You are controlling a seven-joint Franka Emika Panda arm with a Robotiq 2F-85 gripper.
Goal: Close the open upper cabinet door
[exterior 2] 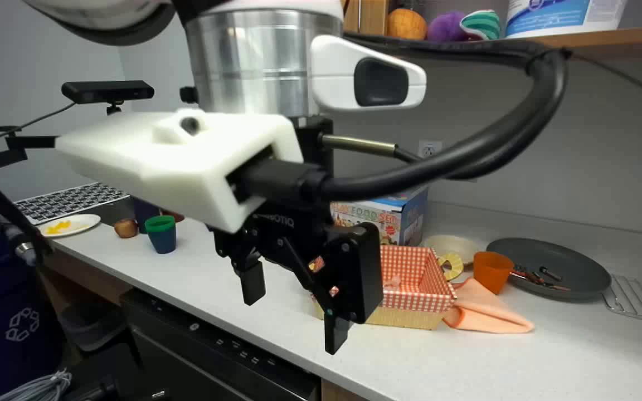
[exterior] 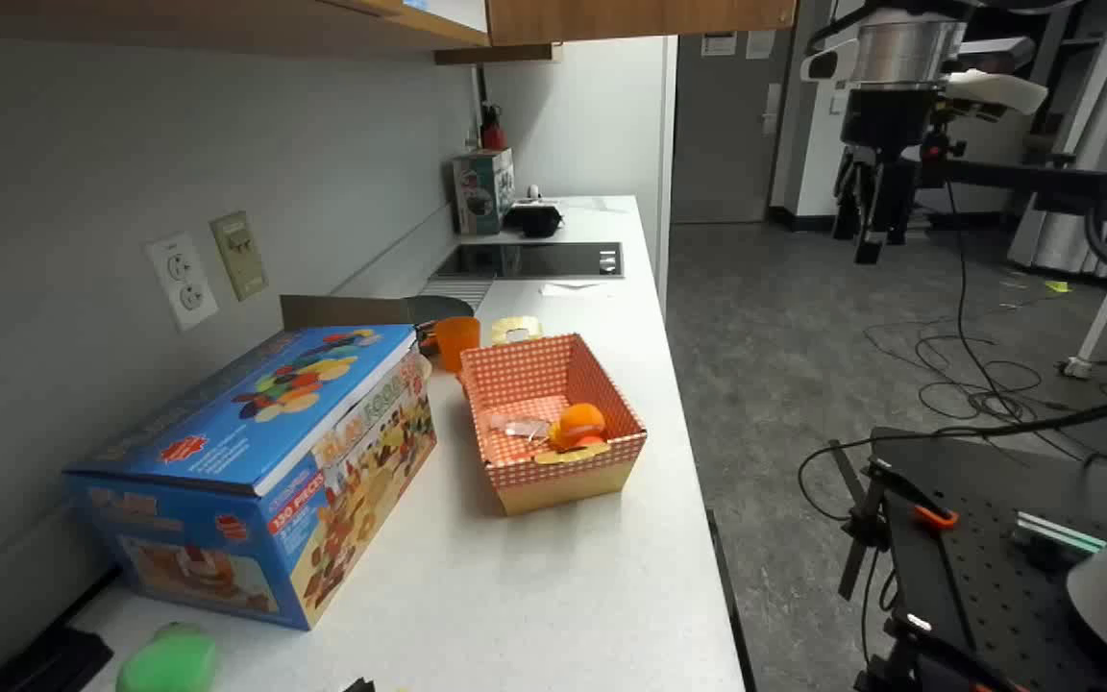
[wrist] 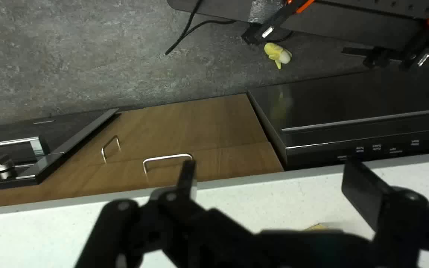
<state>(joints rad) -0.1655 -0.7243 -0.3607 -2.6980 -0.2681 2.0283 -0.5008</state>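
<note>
Clearly, the closing is not done: the upper cabinet door (exterior: 640, 19) stands open in an exterior view, a flat wood panel jutting to the right from the cabinet (exterior: 227, 21), high above the surface (exterior: 553, 586). Only its lower part is in frame, and no handle shows. A shelf (exterior 2: 605, 42) bearing a blue and white tub (exterior 2: 566, 16) and a purple toy (exterior 2: 446, 27) lies exposed, probably inside the same cabinet. The end effector (exterior 2: 294, 309) is released: its fingers (wrist: 363, 191) are spread with nothing between them, and no contact with the door shows. It hangs, in an exterior view, lower than the panel and to its right; how near it is in depth, I cannot tell.

So practically all the work seems left. The end effector probably needs to rise to the panel, press on it and swing it about its left edge, presumably the hinged one, until it lies flush with the cabinet front. A push should do, without gripping.
</note>
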